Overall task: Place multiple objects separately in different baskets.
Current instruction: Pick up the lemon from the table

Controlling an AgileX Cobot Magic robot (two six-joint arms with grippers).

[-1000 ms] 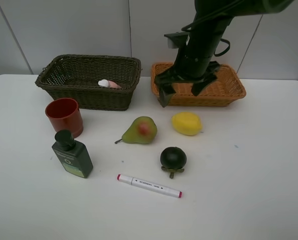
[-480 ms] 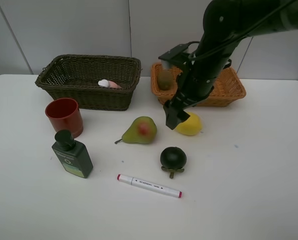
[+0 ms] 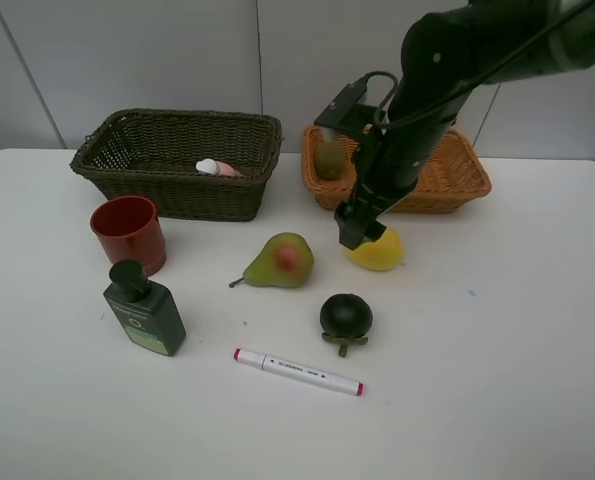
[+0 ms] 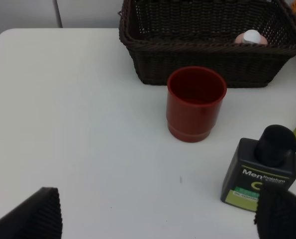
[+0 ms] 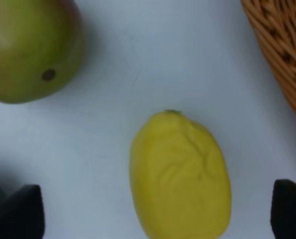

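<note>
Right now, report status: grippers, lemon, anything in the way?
Left gripper open, empty. Right gripper open over lemon, no grip. Pear close beside, not touching.

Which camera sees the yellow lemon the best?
The right wrist view: the lemon fills the middle, nothing covering it. In the high view the right claw hides part of it. The left wrist view does not show it at all.
</note>
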